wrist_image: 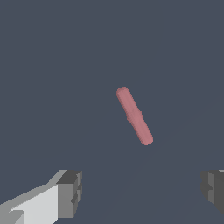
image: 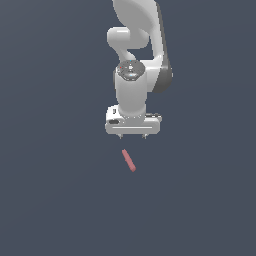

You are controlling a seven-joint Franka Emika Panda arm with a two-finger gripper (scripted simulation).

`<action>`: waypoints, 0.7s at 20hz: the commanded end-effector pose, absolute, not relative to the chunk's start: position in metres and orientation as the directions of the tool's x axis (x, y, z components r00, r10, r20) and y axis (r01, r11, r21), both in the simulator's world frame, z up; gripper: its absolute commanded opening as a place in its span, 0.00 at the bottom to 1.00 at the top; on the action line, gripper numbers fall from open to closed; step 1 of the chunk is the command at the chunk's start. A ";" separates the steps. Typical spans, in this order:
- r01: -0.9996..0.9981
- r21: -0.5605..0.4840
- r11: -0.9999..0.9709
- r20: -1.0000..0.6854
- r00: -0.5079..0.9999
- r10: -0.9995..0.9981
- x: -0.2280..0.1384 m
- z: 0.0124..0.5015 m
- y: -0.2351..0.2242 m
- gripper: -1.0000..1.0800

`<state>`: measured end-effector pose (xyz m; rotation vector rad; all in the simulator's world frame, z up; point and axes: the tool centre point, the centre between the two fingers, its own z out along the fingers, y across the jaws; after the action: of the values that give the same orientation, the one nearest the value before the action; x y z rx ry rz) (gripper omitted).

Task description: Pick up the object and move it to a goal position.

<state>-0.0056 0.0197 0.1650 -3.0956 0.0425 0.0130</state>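
Rod [image: 129,160] position decides the coming move: the pinkish-red object lies on the dark surface just below the white gripper [image: 133,136] in the exterior view, apart from it, its long axis slanting down toward that view's right. Gripper fingers [wrist_image: 70,192] stand spread wide, holding nothing. The arm hangs wrist-down above, needing, I judge, a short advance, a twist and a descent.

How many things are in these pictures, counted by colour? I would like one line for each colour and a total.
Pinkish-red: 1, the rod lying on the dark surface.
White: 1, the robot arm with its gripper, whose fingers stand wide apart.
Total: 2
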 end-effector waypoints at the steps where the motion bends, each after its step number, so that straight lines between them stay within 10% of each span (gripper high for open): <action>1: -0.029 -0.047 -0.999 -0.009 1.000 -0.028 -0.006 0.165 0.020 0.96; 14: 0.119 -0.027 -0.993 -0.003 0.993 0.119 0.009 0.133 0.013 0.96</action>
<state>0.0067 0.0144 0.1394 -3.1085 -0.1416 0.0065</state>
